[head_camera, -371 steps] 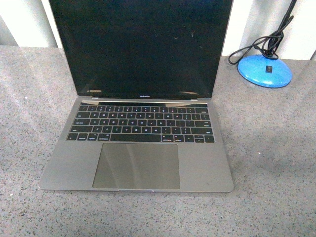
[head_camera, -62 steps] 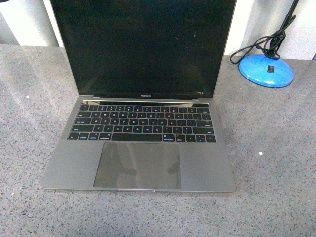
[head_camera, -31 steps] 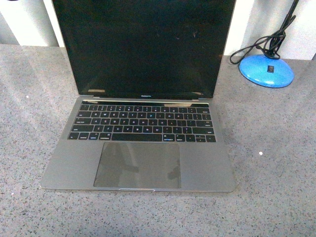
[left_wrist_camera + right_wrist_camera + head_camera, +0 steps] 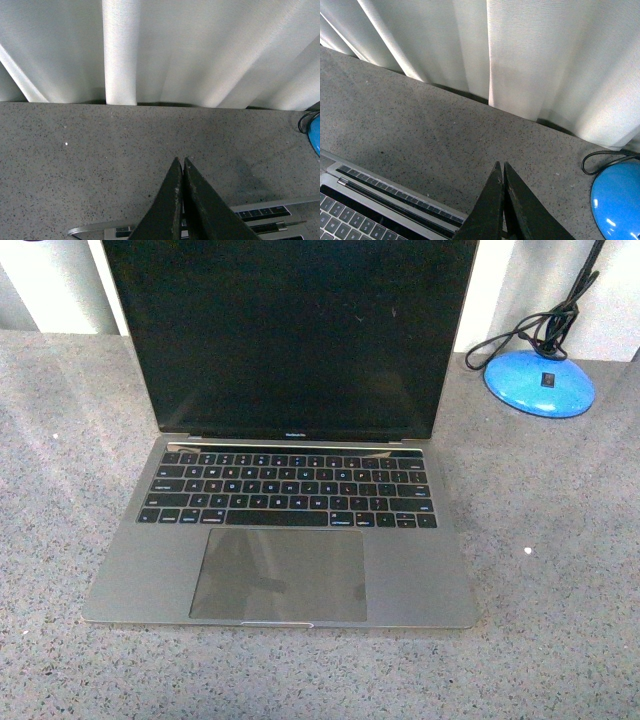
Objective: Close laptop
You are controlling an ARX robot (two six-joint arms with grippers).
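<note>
Open laptop (image 4: pixel 280 540), hinge toward tabletop (image 4: pixel 560 560) far edge, long axis along it; bare room both sides. Pinched closed, empty: left end effector (image 4: pixel 182 160), right end effector (image 4: pixel 502 164).

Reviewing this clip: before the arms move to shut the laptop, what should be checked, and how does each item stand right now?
1. The laptop stands open, not yet closed: ok.
2. The keyboard has nothing lying on it: ok.
3. The left gripper is shut and holds nothing: ok.
4. The right gripper is shut and holds nothing: ok.
5. Either gripper is touching the laptop: cannot tell.
6. The blue lamp base sits apart from the laptop: ok.
</note>
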